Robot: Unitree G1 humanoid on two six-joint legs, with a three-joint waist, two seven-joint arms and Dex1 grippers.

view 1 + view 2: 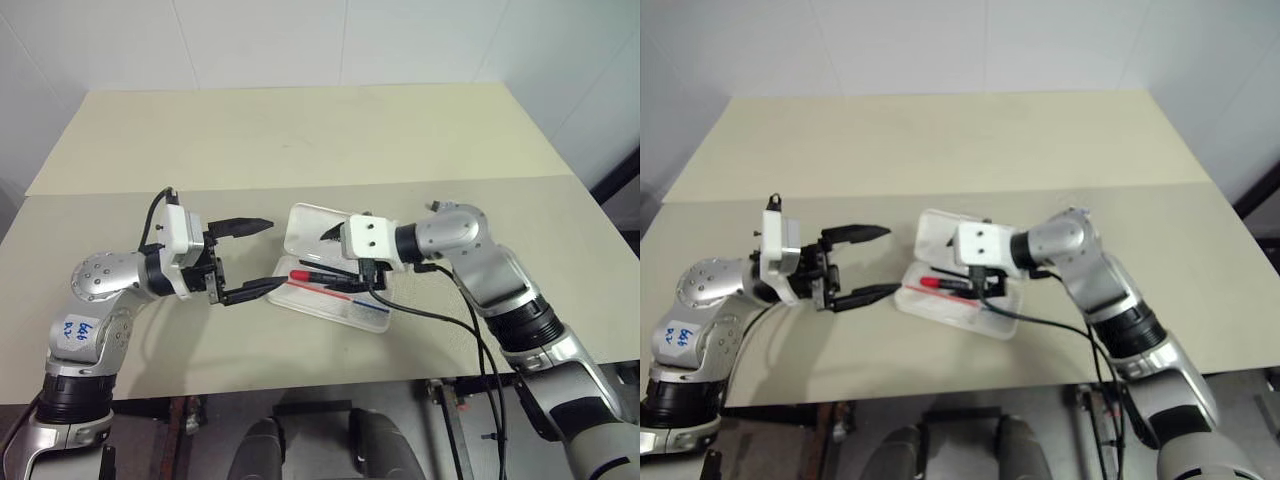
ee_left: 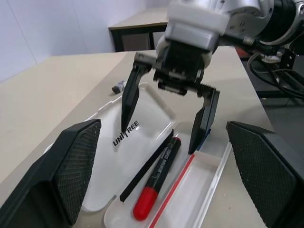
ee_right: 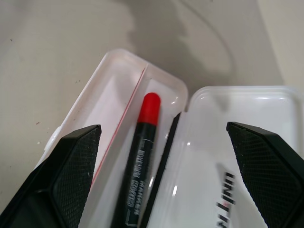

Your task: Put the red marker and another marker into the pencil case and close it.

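Note:
The white pencil case point(image 1: 352, 312) lies open in the middle of the near table, its lid point(image 2: 142, 118) with the "UNITREE" lettering folded back. The red marker point(image 1: 318, 275), black barrel and red cap, lies inside the tray point(image 3: 111, 102) next to the hinge. My right gripper point(image 1: 335, 252) hangs open just above the case and marker, holding nothing. Its pads point(image 3: 71, 171) stand on either side of the marker. My left gripper point(image 1: 272, 255) is open and empty just left of the case, pointing at it. Another marker is out of view.
A black cable point(image 1: 430, 315) runs from my right wrist across the table to the front edge. A small dark object point(image 2: 117, 88) lies on the table just beyond the case. A second table point(image 1: 300, 130) joins at the back.

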